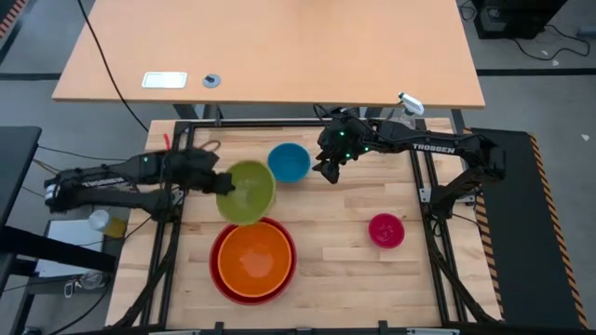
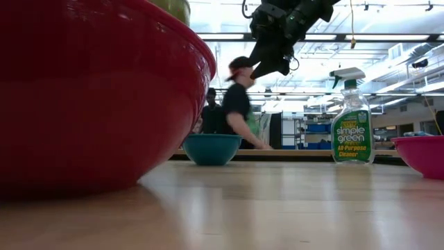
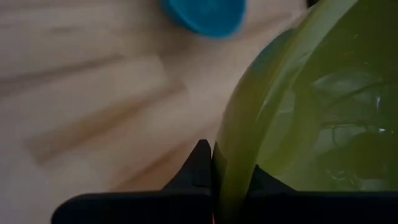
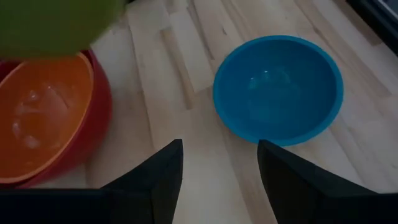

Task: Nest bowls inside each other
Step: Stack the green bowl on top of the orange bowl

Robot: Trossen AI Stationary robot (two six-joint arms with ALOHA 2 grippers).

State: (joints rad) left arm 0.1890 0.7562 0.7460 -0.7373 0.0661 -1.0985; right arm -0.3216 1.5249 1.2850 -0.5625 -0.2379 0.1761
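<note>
My left gripper (image 1: 220, 181) is shut on the lime green bowl (image 1: 248, 192), which hangs above the table just beyond the orange bowl (image 1: 253, 257). The orange bowl sits nested in the large red bowl (image 1: 220, 270) near the front edge. The blue bowl (image 1: 289, 161) rests on its base toward the far side, and the magenta-pink bowl (image 1: 386, 229) stands at the right. My right gripper (image 1: 328, 172) hovers open above the table, just right of the blue bowl, touching nothing. My left gripper pinches the green bowl's rim (image 3: 225, 163) on the bowl's left side, one finger (image 3: 194, 169) outside the wall and one inside. The fingers come from the table's left, slanting downward. The bowl is lifted clear of the table and tilted.
A spray bottle (image 2: 351, 119) stands at the table's far right corner. A wooden desk (image 1: 279, 46) lies beyond the far edge. In the low view, people stand in the room behind the table. Bare wood shows between the blue and pink bowls.
</note>
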